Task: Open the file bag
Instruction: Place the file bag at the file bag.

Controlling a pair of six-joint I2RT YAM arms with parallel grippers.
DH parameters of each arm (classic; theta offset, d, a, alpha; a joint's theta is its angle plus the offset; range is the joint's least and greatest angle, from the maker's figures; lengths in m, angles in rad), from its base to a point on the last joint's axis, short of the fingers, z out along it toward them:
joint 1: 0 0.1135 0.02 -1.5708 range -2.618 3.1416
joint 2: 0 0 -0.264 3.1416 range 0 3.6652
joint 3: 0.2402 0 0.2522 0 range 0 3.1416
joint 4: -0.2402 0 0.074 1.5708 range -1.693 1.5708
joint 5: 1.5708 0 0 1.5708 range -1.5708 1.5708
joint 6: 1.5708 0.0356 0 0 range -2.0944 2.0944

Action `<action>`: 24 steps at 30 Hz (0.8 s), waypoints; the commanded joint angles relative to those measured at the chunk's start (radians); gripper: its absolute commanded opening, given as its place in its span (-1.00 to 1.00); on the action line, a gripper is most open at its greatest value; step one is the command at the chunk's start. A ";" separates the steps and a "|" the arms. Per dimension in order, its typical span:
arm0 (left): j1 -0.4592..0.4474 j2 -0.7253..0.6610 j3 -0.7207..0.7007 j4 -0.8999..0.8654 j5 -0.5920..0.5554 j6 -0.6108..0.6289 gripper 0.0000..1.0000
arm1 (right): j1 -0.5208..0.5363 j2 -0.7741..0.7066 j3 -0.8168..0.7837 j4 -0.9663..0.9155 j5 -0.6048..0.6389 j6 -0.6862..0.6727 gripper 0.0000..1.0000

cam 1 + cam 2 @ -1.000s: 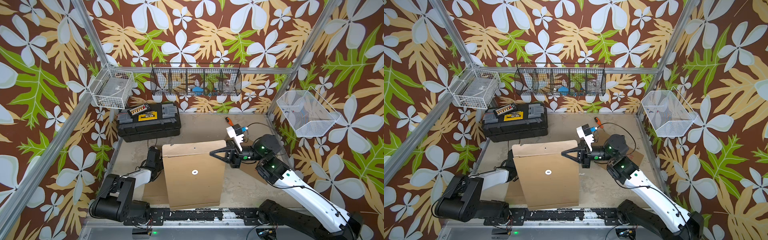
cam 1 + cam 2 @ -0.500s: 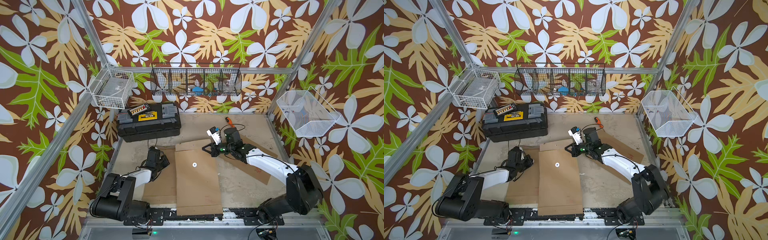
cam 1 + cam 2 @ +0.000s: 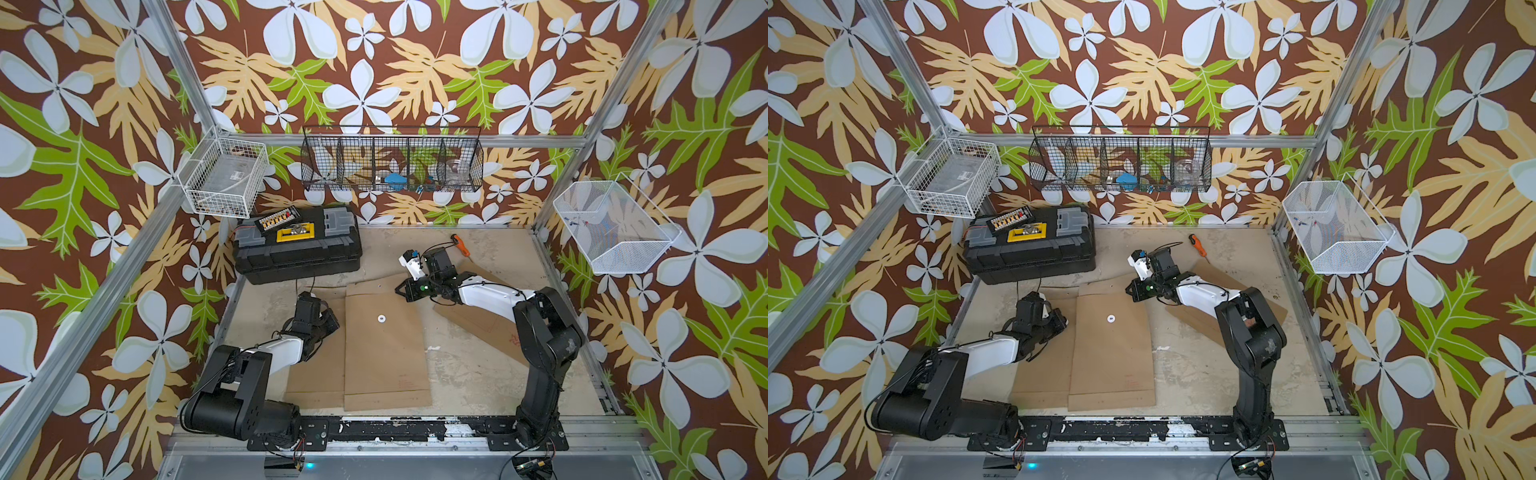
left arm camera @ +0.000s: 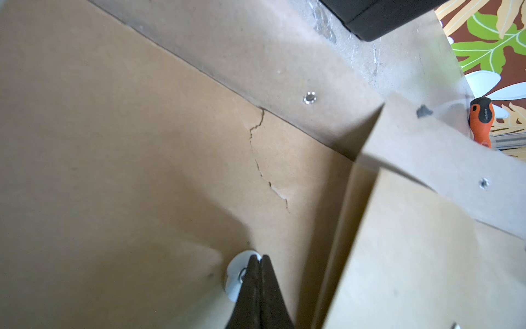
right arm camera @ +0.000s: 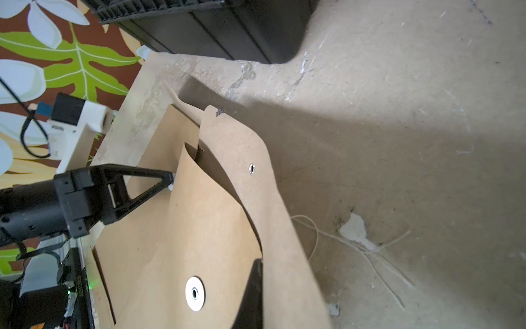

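Note:
The brown paper file bag (image 3: 384, 345) lies flat mid-table, with a white disc (image 3: 381, 318) on its face. My right gripper (image 3: 398, 289) is shut on the far right corner of its flap (image 5: 242, 159), which curls up off the bag. In the right wrist view one dark finger (image 5: 254, 284) shows under the flap and the other is hidden behind the paper. My left gripper (image 4: 258, 257) is shut, its tips resting on the white disc (image 4: 234, 275) of a second brown bag (image 3: 316, 374), left of the first bag.
A third brown bag (image 3: 478, 320) lies under the right arm. A black toolbox (image 3: 297, 245) stands at the back left. An orange screwdriver (image 3: 460, 245) lies at the back. Loose string (image 5: 355, 245) is on the table. Wire baskets hang on the walls.
A second ago the right arm held the file bag raised toward the camera. It has since come down, and the bag now lies flat. The left arm has hardly moved.

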 commanded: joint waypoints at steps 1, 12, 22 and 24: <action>0.002 0.003 0.012 -0.010 -0.012 0.022 -0.95 | -0.002 0.038 0.037 0.022 0.035 0.027 -1.00; 0.004 -0.007 0.066 -0.039 -0.027 0.043 -0.85 | -0.002 0.127 0.069 -0.011 -0.025 -0.002 -1.00; 0.004 -0.133 0.092 -0.059 0.083 0.100 0.01 | -0.023 0.097 0.067 -0.020 0.069 0.001 0.06; 0.004 -0.161 0.094 -0.054 0.113 0.111 0.17 | -0.035 0.077 0.067 -0.041 0.101 -0.007 0.35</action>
